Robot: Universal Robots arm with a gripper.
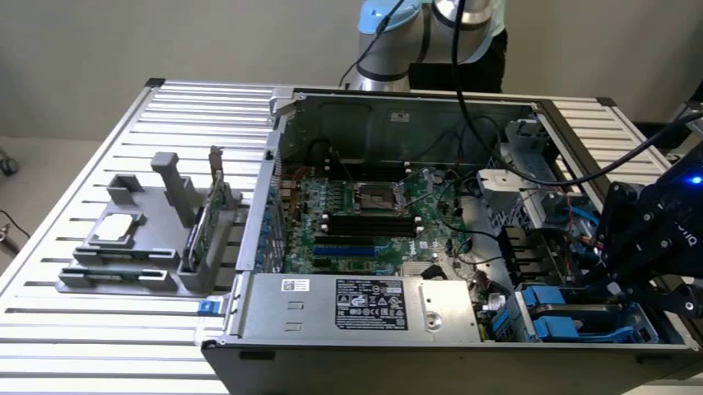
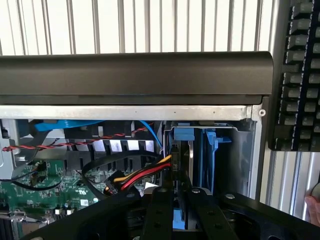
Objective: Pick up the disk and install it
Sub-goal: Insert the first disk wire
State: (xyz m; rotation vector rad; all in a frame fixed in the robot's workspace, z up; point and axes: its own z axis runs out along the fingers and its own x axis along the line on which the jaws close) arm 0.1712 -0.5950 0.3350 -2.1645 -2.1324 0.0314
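Exterior view: set high, off the arm, looking down at a slant onto the slatted table and into the open computer case, far enough back to take in the whole case, with the gripper at that view's right edge. Wrist view: mounted on the arm just behind the black fingers, close in, facing along them into the case's corner, past the black case edge toward the table slats beyond. Shared by both: the blue drive bay and part of the green motherboard.
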